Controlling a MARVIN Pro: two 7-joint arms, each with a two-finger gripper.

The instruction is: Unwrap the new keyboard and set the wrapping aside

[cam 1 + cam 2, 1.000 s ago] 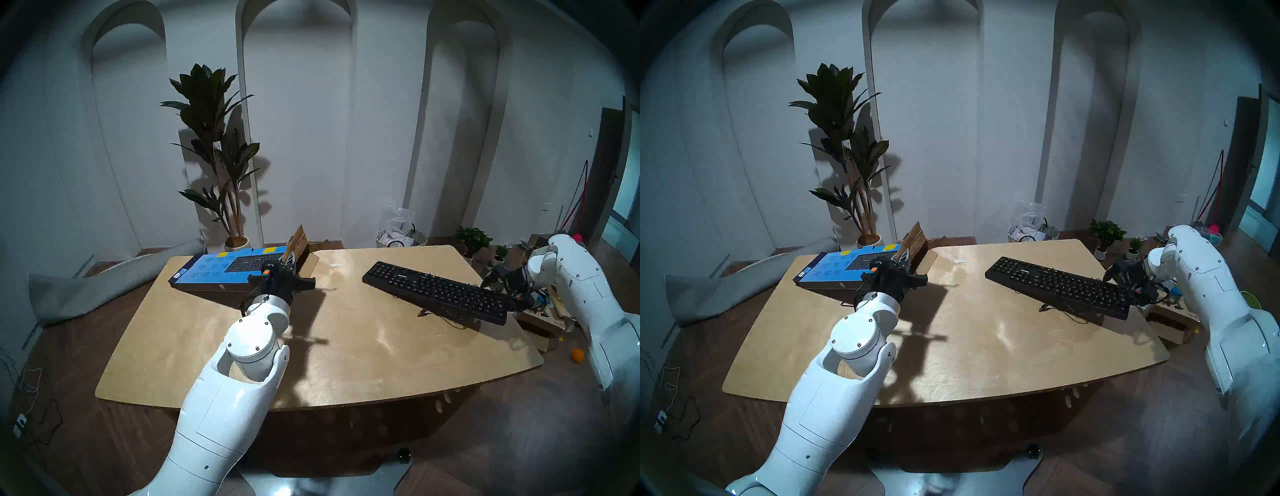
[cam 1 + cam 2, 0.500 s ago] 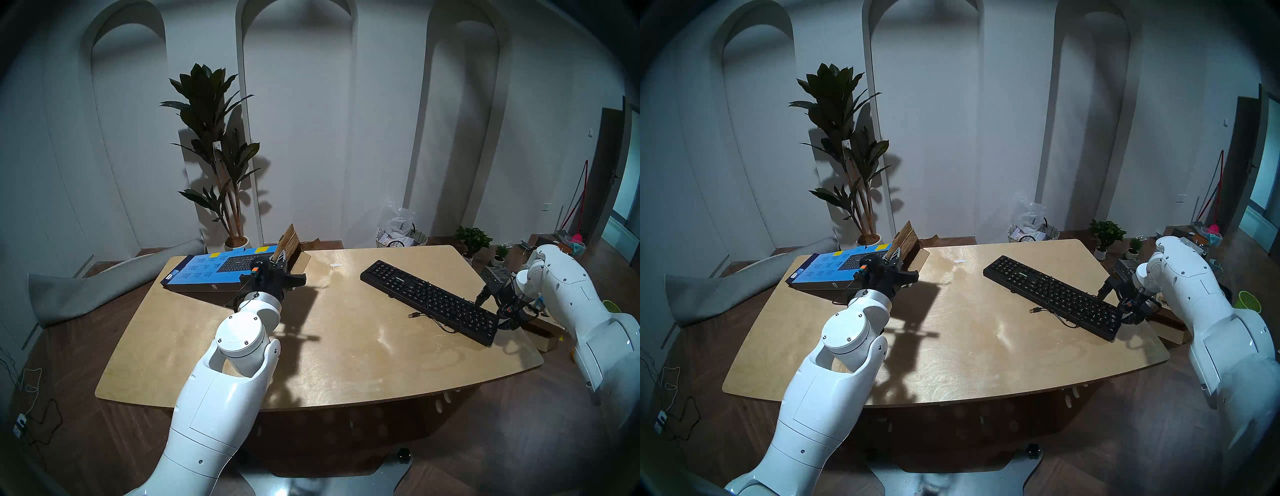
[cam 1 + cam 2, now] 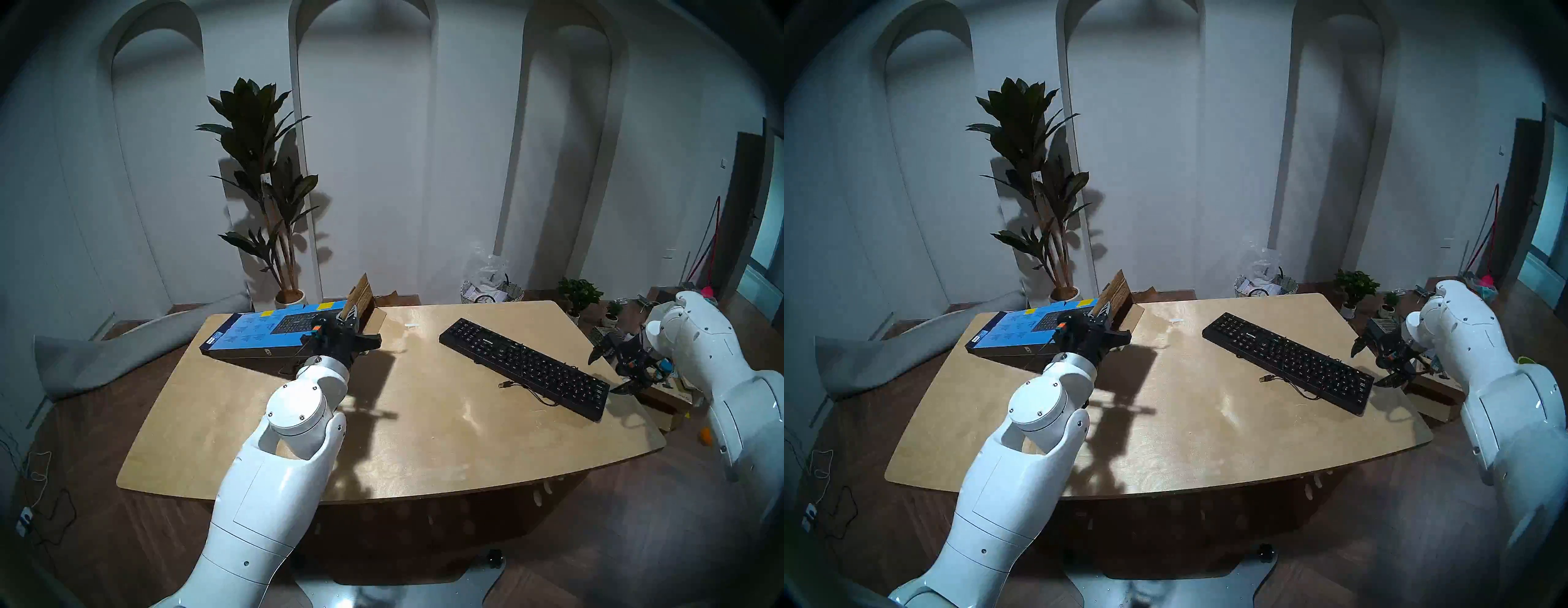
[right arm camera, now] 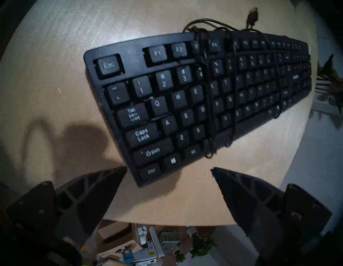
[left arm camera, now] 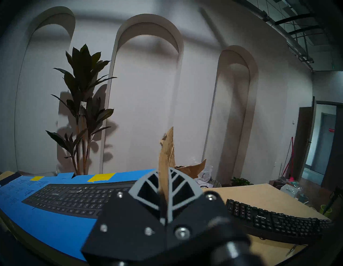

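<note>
Right gripper [image 4: 168,170] is spread wide and empty, fingers apart with the keyboard's Ctrl corner just beyond the tips, not touching. A second ago it was clamped on that near end with the keyboard hanging tilted off the table edge; half a second ago the fingers were already parting. So the release is done, arm backing off to the right.

New keyboard [image 3: 526,367] now lies flat on the table [image 3: 424,446], right half, diagonal, near end close to the right edge but fully supported. Thin USB cable [image 4: 207,92] is looped over the keys, plug [image 3: 505,385] resting on the wood beside it.

Farther back, left gripper [image 5: 164,187] is pinched shut on a brown inner flap [image 5: 167,148] of the wrapping [image 3: 254,335]. The blue box sits at the far left corner of the table, open end toward the middle, flap standing up. It has shifted only slightly over the last second.

Judgement: unwrapping is finished, the keyboard is out and set down. Left to do: the box gets moved aside, then released. A flap grip is weak, so the cardboard may bend or tear.
</note>
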